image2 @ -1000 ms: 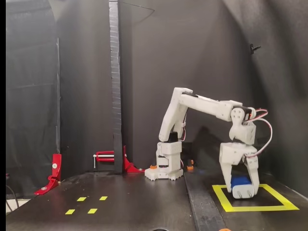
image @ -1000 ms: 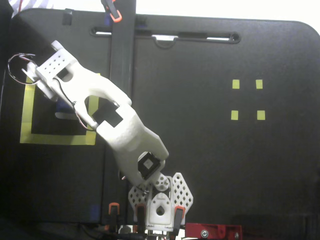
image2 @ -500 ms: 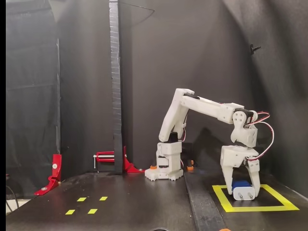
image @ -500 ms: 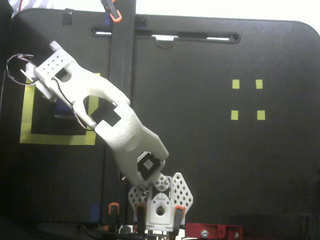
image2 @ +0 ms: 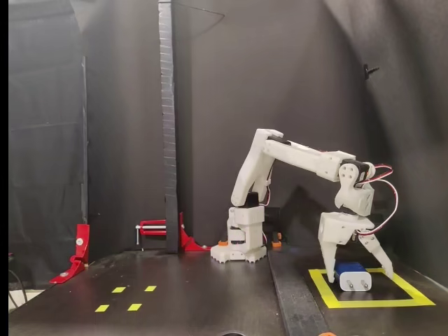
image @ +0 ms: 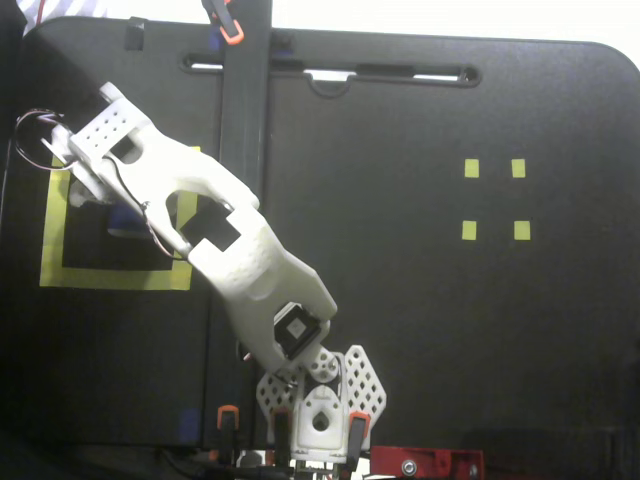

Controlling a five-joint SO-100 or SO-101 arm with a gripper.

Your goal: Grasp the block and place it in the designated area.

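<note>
Side fixed view shows the end effector [image2: 357,274] spread open astride the block [image2: 351,276]; from above, the arm [image: 200,220] mostly hides it

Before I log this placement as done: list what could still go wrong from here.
1. The gripper is open with its fingers straddling the block; lifting off at an angle could drag it.
2. The block sits near the designated area's tape edge closest to the side camera, so a nudge might push it onto the tape.
</note>
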